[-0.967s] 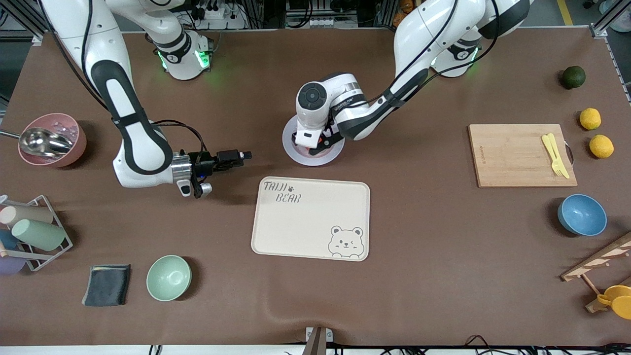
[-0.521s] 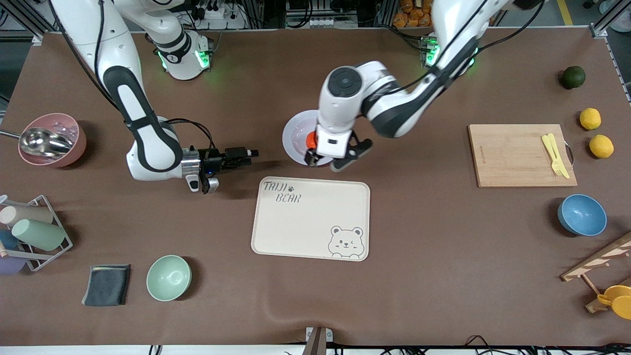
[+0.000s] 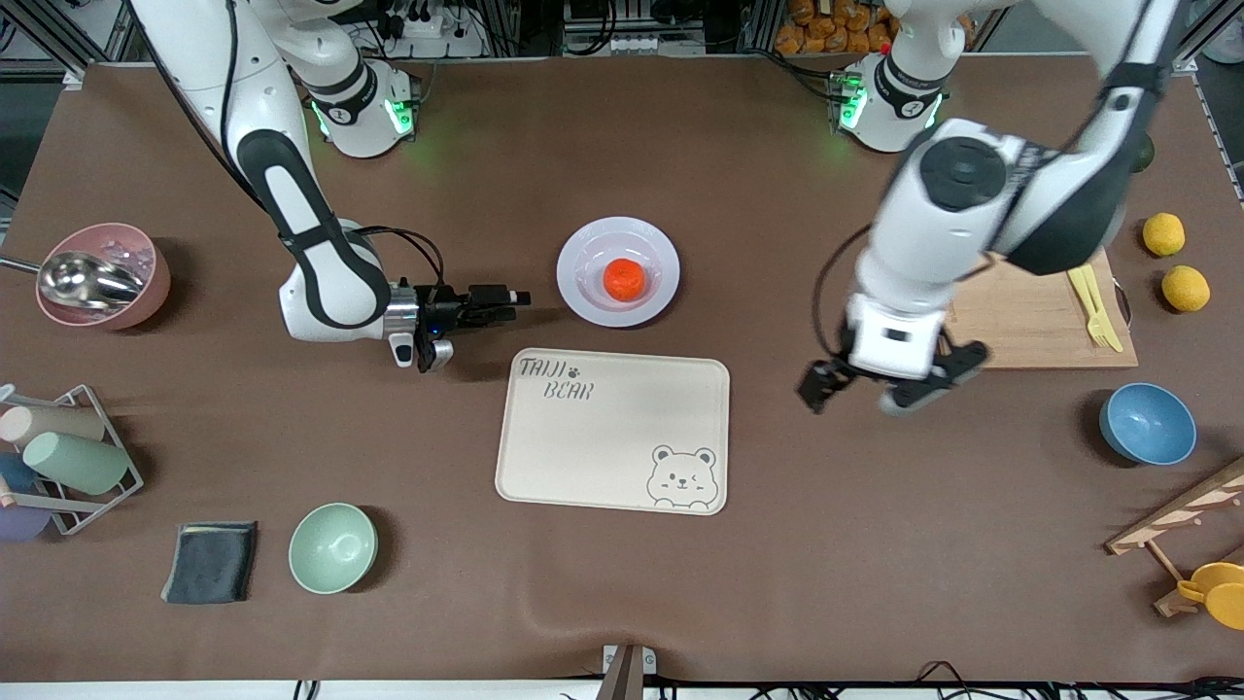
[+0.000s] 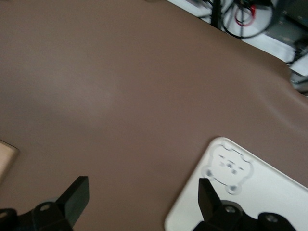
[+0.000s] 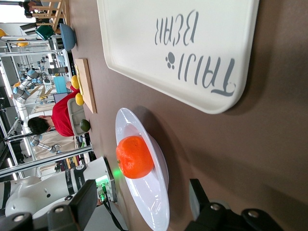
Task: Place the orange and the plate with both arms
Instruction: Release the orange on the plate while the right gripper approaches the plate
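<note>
The orange (image 3: 624, 279) lies in the middle of the pale plate (image 3: 575, 264), which stands on the table just farther from the front camera than the cream bear tray (image 3: 612, 428). My right gripper (image 3: 510, 295) is open and low, level with the table, beside the plate toward the right arm's end. In the right wrist view, the orange (image 5: 134, 156) and plate (image 5: 159, 214) lie ahead of the open gripper (image 5: 142, 202). My left gripper (image 3: 860, 394) is open and empty, up over bare table between the tray and the cutting board. The left wrist view shows it (image 4: 142, 197) beside the tray's bear corner (image 4: 255, 192).
A wooden cutting board (image 3: 1030, 306) with a yellow fork, two lemons (image 3: 1163, 234), and a blue bowl (image 3: 1147, 424) are at the left arm's end. A pink bowl (image 3: 102, 275) with a scoop, a cup rack, a dark cloth and a green bowl (image 3: 332, 547) are at the right arm's end.
My left gripper let go of the orange on the plate, rose and swung away toward the left arm's end. My right gripper moved closer to the plate.
</note>
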You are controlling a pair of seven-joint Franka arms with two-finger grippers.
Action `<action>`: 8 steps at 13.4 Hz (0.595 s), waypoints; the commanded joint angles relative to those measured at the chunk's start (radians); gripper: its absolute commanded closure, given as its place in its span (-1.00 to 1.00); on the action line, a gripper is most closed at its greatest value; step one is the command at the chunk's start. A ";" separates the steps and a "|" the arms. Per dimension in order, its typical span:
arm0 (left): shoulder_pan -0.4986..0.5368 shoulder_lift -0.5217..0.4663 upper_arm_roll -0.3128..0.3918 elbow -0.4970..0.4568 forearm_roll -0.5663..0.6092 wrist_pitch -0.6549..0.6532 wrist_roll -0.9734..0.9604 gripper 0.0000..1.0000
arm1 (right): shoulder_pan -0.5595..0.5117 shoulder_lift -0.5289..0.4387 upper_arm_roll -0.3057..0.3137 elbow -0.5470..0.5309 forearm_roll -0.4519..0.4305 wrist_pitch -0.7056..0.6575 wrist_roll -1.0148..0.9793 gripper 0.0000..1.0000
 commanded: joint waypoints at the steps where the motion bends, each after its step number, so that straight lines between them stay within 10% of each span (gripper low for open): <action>1: 0.084 -0.040 -0.017 0.048 -0.074 -0.109 0.173 -1.00 | 0.035 -0.005 -0.005 -0.018 0.055 0.011 -0.030 -0.61; 4: 0.115 -0.098 0.058 0.119 -0.176 -0.259 0.455 -1.00 | 0.117 -0.003 -0.005 -0.029 0.147 0.080 -0.030 -0.60; 8: -0.119 -0.222 0.477 0.137 -0.355 -0.397 0.770 -1.00 | 0.145 -0.002 -0.005 -0.035 0.164 0.121 -0.061 -0.51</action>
